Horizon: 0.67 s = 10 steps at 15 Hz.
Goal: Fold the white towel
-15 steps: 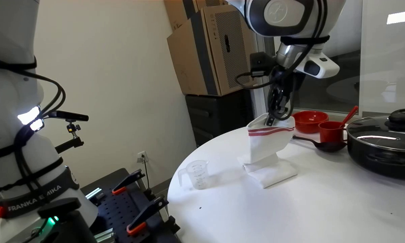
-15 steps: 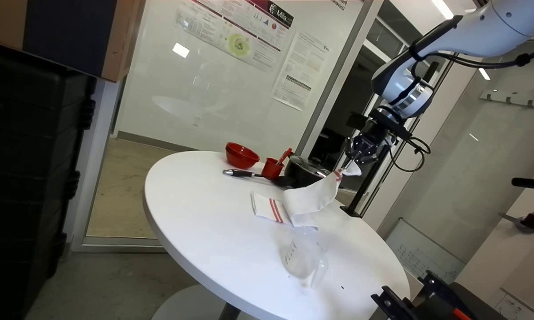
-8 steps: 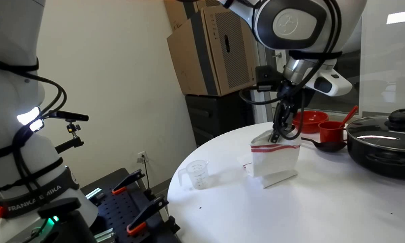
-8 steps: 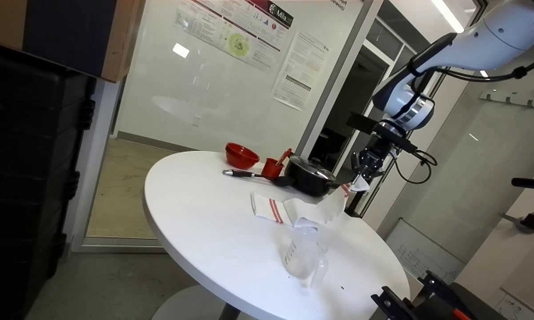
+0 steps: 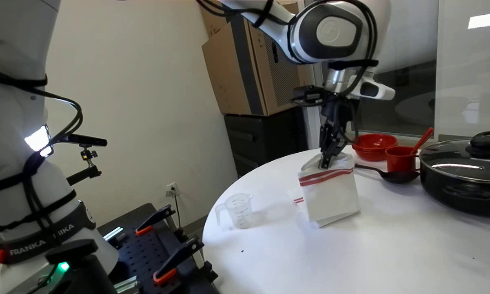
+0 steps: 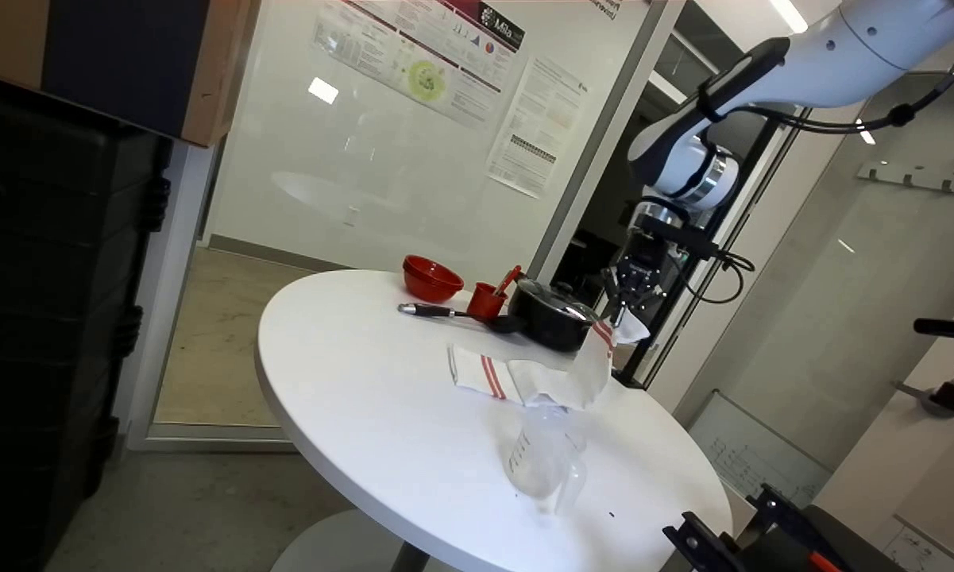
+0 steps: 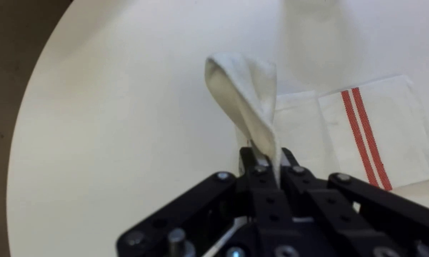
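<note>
The white towel is partly raised from the round white table. In both exterior views my gripper is shut on its raised striped end, the towel rising from the table to the fingers. The far striped part lies flat on the table. In the wrist view the gripper pinches a fold of cloth between its fingertips, and a loose flap stands out beyond them. The flat part with two red stripes lies to the right of the fingers there. The cloth between the pads is hidden.
A clear measuring cup stands near the towel. Red bowls, a red cup, a black ladle and a lidded black pot stand beyond it. The table edge curves round.
My gripper has come down with the towel's end over the last second, moving sideways and then partly back. The raised part now stands steeper over the flat part. The grip stays shut.
</note>
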### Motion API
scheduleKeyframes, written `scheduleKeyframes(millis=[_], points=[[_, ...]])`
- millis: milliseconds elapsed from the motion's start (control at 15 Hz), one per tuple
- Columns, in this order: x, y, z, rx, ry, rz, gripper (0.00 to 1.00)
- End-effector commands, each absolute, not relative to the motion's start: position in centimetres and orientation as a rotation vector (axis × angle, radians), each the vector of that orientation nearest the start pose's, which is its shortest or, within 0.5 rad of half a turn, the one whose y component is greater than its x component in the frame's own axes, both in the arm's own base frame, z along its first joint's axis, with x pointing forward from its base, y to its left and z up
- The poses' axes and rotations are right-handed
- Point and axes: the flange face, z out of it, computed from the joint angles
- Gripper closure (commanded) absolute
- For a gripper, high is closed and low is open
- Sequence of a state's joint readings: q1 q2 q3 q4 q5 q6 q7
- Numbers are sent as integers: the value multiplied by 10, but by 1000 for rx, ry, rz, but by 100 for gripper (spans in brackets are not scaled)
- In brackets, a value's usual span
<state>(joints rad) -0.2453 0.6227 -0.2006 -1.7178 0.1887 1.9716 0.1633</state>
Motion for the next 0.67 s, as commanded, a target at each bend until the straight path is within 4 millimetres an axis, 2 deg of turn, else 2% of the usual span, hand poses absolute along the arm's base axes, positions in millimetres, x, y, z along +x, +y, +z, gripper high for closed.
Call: scheduleKeyframes(millis=[0,267,400,600], points=[[598,-184,233,-3049,909,502,99],[619,-117,241,-3213,764,517,99],[623,-100,238,-3242,728,534,99],[623,-96,234,-3235,728,572,99]])
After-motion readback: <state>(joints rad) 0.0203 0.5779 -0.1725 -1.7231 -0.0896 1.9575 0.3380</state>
